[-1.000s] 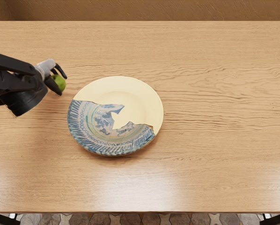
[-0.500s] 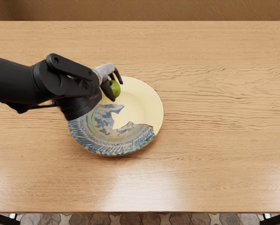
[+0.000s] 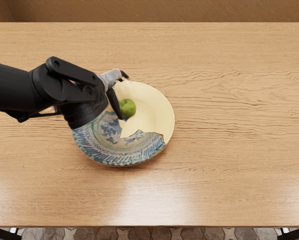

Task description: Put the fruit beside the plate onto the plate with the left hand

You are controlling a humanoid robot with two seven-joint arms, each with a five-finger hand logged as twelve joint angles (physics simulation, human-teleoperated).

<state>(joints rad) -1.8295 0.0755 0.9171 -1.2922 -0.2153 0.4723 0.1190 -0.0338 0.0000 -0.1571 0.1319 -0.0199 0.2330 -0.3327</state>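
Observation:
A small green fruit (image 3: 128, 107) lies on the cream upper half of the round plate (image 3: 157, 117), whose lower half has a blue pattern. My left hand (image 3: 119, 94) hovers over the plate's left rim, its black arm coming in from the left edge. Its fingers (image 3: 122, 75) are spread open. The dark thumb hangs just left of the fruit, close to it or touching it; nothing is gripped. The right arm does not show.
The plate sits left of centre on a wide wooden table (image 3: 229, 100). The forearm and wrist cover the plate's upper left part. A wooden wall runs along the table's far edge.
The hand carried the fruit from left of the plate to over it, then let it go. The fruit dropped from between the fingers onto the plate's cream part.

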